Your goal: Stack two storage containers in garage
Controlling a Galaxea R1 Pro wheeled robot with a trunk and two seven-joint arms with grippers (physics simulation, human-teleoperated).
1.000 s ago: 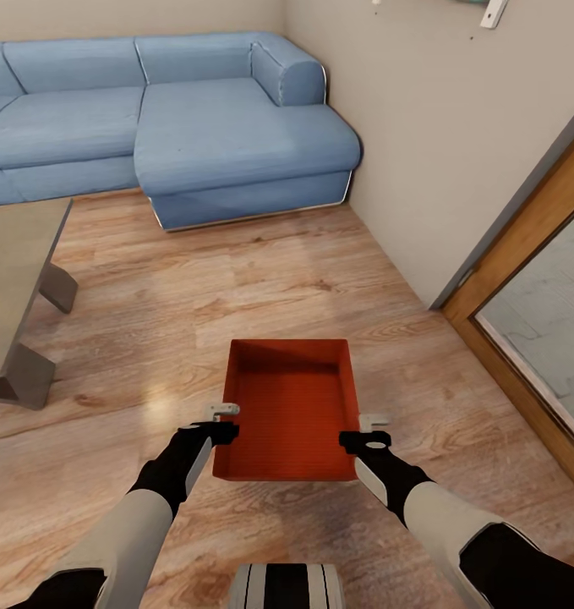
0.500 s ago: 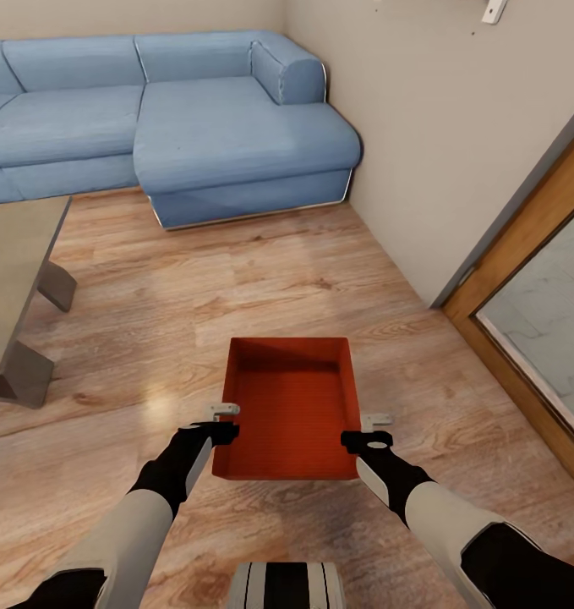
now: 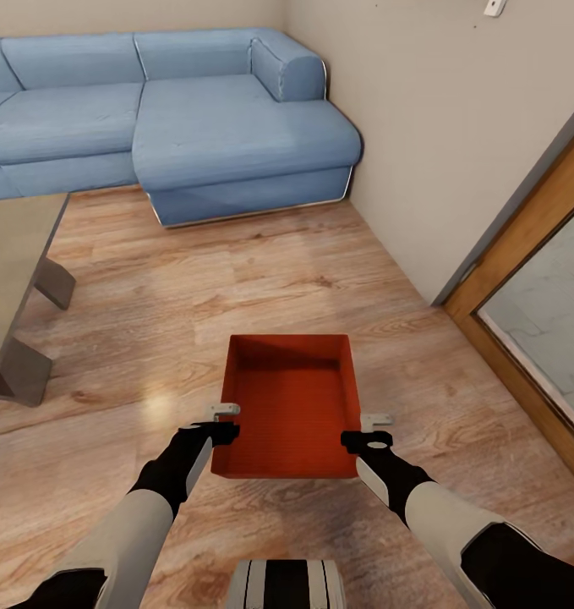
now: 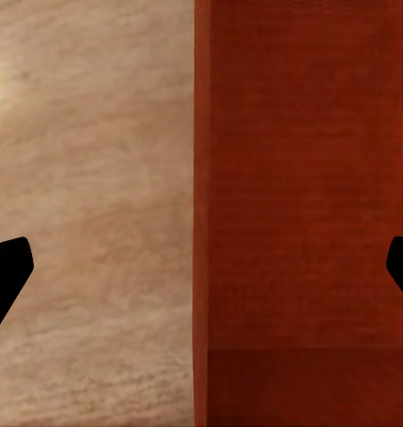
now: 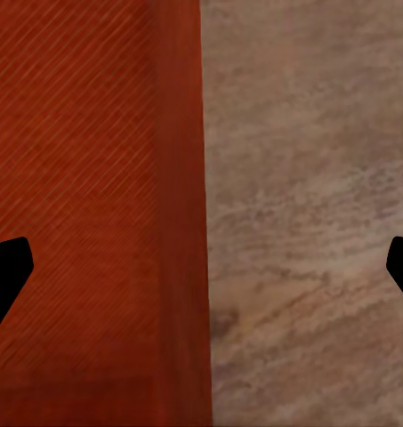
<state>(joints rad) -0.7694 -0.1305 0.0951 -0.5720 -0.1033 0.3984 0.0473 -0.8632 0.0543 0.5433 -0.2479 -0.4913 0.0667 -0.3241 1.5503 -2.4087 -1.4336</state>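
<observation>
An orange-red storage container [image 3: 291, 406] is standing in front of the robot, on the light wood floor [image 3: 236, 288] of the living room, with its open top facing up and its inside bare. The left gripper [image 3: 224, 420] is sitting at the container's left wall near the front corner, and the right gripper [image 3: 373, 429] is sitting at its right wall, with the box standing on the floor between the two arms. In the left wrist view the fingers [image 4: 5, 271] are standing wide apart, one over the wood planks and the other over the inside of the box, with the red wall [image 4: 201, 213] running between them. The right wrist view is showing the same thing mirrored: fingers [image 5: 5, 267] spread to either side of the wall [image 5: 179, 213], one inside the box and one outside. Neither pair is touching the wall in those views, so both grippers are straddling the rim with jaws wide rather than squeezing it. A blue sofa [image 3: 177, 118] is standing in the far corner against the beige wall [image 3: 456, 118]. A grey table [image 3: 12, 279] is sitting at the left, and a wooden door frame [image 3: 523, 279] is opening on the right.
</observation>
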